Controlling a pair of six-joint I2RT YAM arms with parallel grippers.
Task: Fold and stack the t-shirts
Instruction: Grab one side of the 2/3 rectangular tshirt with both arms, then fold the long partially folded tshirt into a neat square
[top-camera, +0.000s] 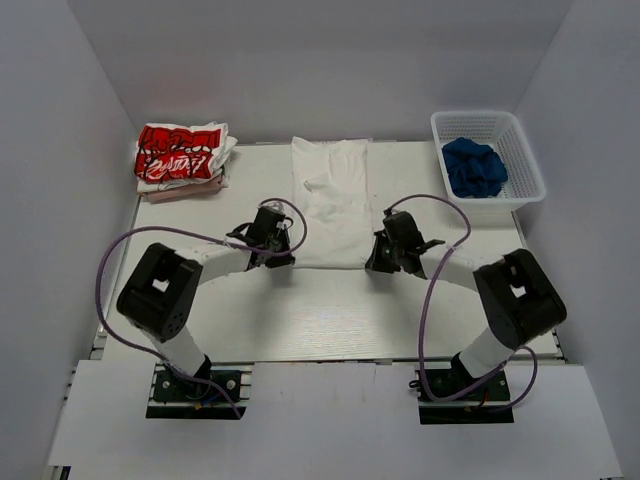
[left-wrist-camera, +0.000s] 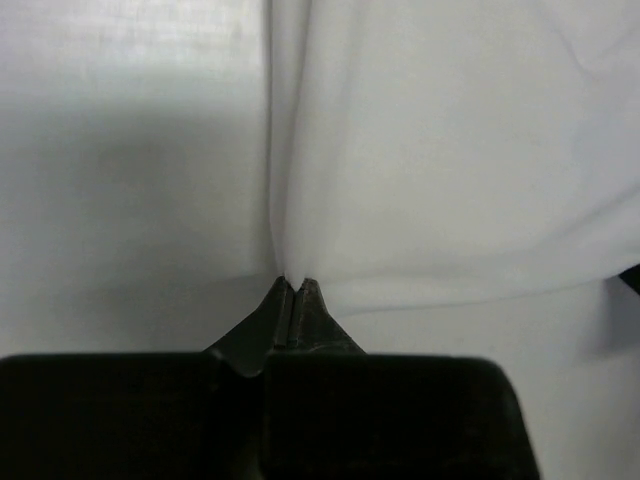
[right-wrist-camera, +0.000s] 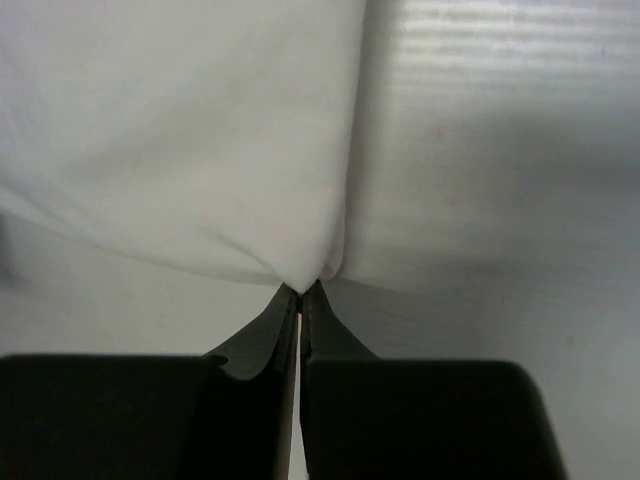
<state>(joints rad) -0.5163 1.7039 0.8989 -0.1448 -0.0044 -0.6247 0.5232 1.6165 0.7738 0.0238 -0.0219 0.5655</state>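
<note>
The plain white t-shirt (top-camera: 333, 203) lies as a long folded strip in the middle of the table. My left gripper (top-camera: 284, 256) is shut on its near left corner; the left wrist view shows the cloth (left-wrist-camera: 430, 150) pinched at the fingertips (left-wrist-camera: 294, 283). My right gripper (top-camera: 380, 260) is shut on its near right corner; the right wrist view shows the cloth (right-wrist-camera: 190, 140) pinched at the fingertips (right-wrist-camera: 303, 289). The red-and-black printed shirt (top-camera: 180, 155) lies folded at the back left.
A white basket (top-camera: 520, 160) at the back right holds blue cloth (top-camera: 473, 166). The printed shirt rests on another folded light garment (top-camera: 185, 190). White walls enclose the table on the left, back and right.
</note>
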